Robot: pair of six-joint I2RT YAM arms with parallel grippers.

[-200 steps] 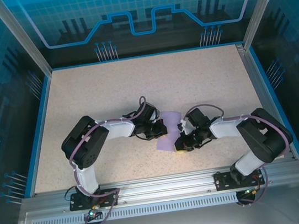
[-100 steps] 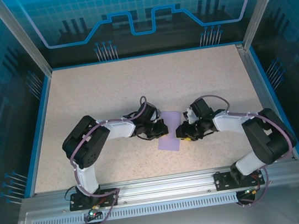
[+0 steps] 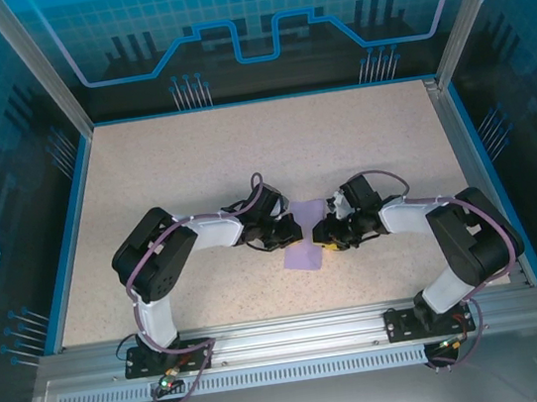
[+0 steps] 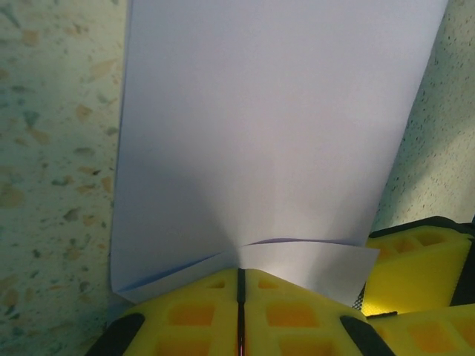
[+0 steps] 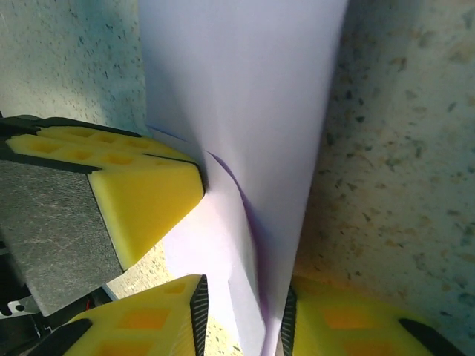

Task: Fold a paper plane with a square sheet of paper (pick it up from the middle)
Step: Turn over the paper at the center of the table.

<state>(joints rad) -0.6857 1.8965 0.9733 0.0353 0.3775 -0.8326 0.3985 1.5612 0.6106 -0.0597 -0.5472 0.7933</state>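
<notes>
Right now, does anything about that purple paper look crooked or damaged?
Slightly. In the left wrist view, the paper has its near edge bent into an uneven, slanted flap where the left gripper pinches it. I see no tear.

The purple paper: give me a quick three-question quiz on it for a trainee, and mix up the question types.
1. True or false: the left claw is shut on one edge of the paper.
2. Fill in: in the right wrist view, the paper runs between the right claw's two ___ fingers.
3. Pick one. In the top view, the paper lies: A between the two claws; B left of both claws; C right of both claws.

Key: 1 true; 2 yellow; 3 A.
</notes>
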